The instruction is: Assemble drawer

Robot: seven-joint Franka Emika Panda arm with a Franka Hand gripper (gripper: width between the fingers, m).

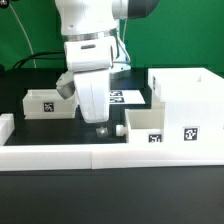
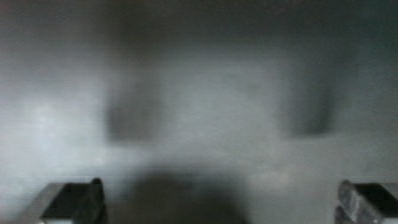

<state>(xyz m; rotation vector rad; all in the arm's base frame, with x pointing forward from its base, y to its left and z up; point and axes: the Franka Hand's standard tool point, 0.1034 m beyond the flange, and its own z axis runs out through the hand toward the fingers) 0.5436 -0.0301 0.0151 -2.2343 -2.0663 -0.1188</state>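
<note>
The large white box housing (image 1: 187,90) stands at the exterior view's right, with a tag on its front. A small open-top tray (image 1: 143,127) with a tag sits against the housing's left side. A second tagged tray (image 1: 45,101) lies at the exterior view's left. My gripper (image 1: 100,126) points down between the two trays, low over the table and just left of the nearer tray. In the wrist view my gripper (image 2: 217,205) is open: the fingertips (image 2: 71,202) stand far apart with only a blurred grey surface between them. It holds nothing.
A long low white border wall (image 1: 100,153) runs along the front of the table. The marker board (image 1: 127,97) lies flat behind my gripper. A short white wall piece (image 1: 5,125) stands at the far left.
</note>
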